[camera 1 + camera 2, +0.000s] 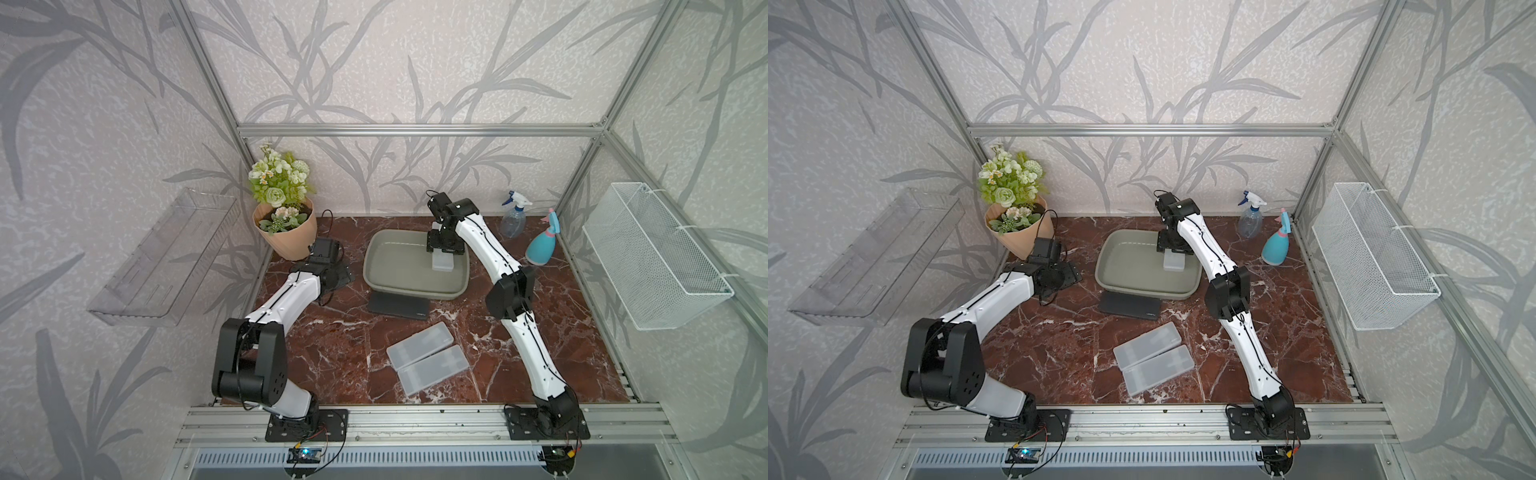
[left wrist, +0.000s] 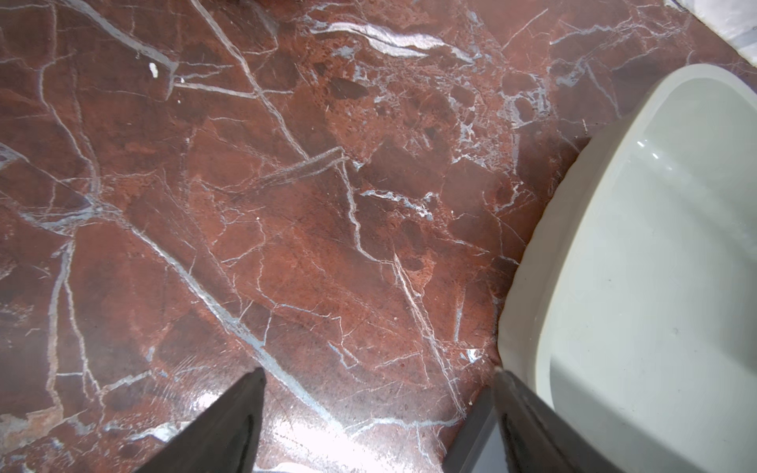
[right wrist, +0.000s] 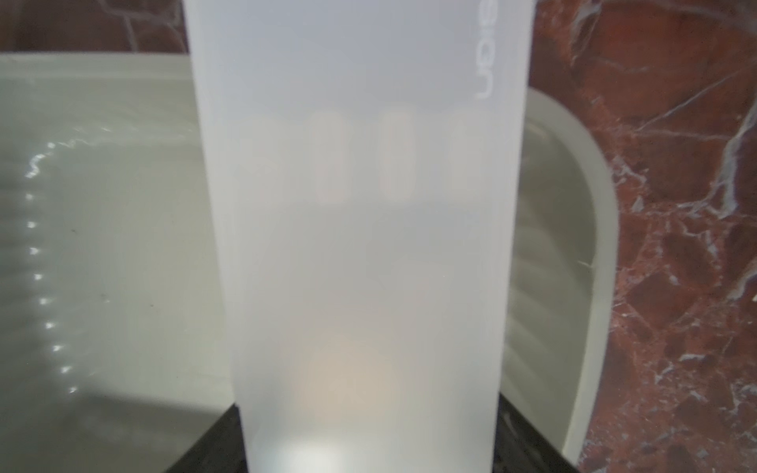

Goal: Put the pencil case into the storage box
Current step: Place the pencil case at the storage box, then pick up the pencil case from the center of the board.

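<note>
Frosted pencil case (image 3: 360, 225) is pinched near its middle by the right gripper (image 3: 375, 444). Dark fingers (image 3: 213, 448) are seen flanking it on both sides in the right wrist view, with the jaws set wide across its width. The case is held flat over the right part of the storage box (image 1: 399, 266), inside the rim line. Whether it is touching the box floor cannot be told. Lettering along one edge of the case is shown only by the right wrist view; in both top views the held case (image 1: 1174, 262) is too small for that. The wider layout is given only by the top views. A dark pencil case (image 1: 398, 307) is laid flat just in front of the box. A second frosted case (image 1: 419, 347) and a third frosted case (image 1: 432, 370) are laid side by side nearer the arm bases, well apart from the box. Left gripper (image 2: 379, 372) is spread wide, with nothing between the fingers, over the bare marble table (image 2: 286, 204) just beside the box rim (image 2: 536, 286). That spread is resolved only in the left wrist view; in a top view the left gripper (image 1: 338, 276) is a dark shape too small to be judged. Marble, one rounded box corner and a corner of the dark pencil case are taken in by the left wrist view.
</note>
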`<state>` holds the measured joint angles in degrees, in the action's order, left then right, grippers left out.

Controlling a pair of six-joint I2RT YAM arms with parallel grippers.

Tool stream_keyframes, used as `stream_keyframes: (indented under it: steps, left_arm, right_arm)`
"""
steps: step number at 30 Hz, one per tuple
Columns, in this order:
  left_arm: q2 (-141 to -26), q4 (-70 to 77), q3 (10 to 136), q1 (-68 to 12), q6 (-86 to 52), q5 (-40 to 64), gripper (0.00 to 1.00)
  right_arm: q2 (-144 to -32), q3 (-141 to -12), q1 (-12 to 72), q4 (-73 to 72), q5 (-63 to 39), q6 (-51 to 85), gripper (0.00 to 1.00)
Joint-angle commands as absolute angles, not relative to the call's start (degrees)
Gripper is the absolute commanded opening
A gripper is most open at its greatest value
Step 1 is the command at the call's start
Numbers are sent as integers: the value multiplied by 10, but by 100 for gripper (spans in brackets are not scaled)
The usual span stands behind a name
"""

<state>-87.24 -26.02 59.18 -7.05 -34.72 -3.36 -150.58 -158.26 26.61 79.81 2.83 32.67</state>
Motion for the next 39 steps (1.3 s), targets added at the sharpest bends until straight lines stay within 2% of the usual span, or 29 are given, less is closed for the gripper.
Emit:
stream_keyframes:
  steps: [1, 6, 10, 18, 24, 29, 36, 39]
  left_arm:
    - [-856, -258, 583, -65, -351, -35, 89]
    - [-853, -257, 574, -61, -352, -34, 89]
    - [-853, -254, 568, -59, -354, -33, 89]
    - [-867, -251, 577, -58, -354, -30, 89]
    - [-871, -251, 586, -59, -344, -16, 89]
    - [-865, -249, 601, -91, -285, 2, 88]
    - [-880, -243, 612, -190, -179, 41, 80]
    - [-887, -246, 616, -230, -161, 61, 73]
  right_arm:
    - [-1500, -1560, 266, 851, 16, 330, 76]
    - [-1444, -1424, 270, 786, 14, 337, 76]
    - [-1437, -1395, 274, 782, 17, 340, 77]
    - [-1475, -1455, 274, 805, 30, 344, 84]
    - [-1457, -1467, 276, 811, 44, 326, 97]
    - [-1334, -1361, 286, 730, 66, 287, 99]
    - [-1119, -1114, 274, 614, 116, 277, 99]
    - [-1043, -1011, 261, 582, 124, 283, 99]
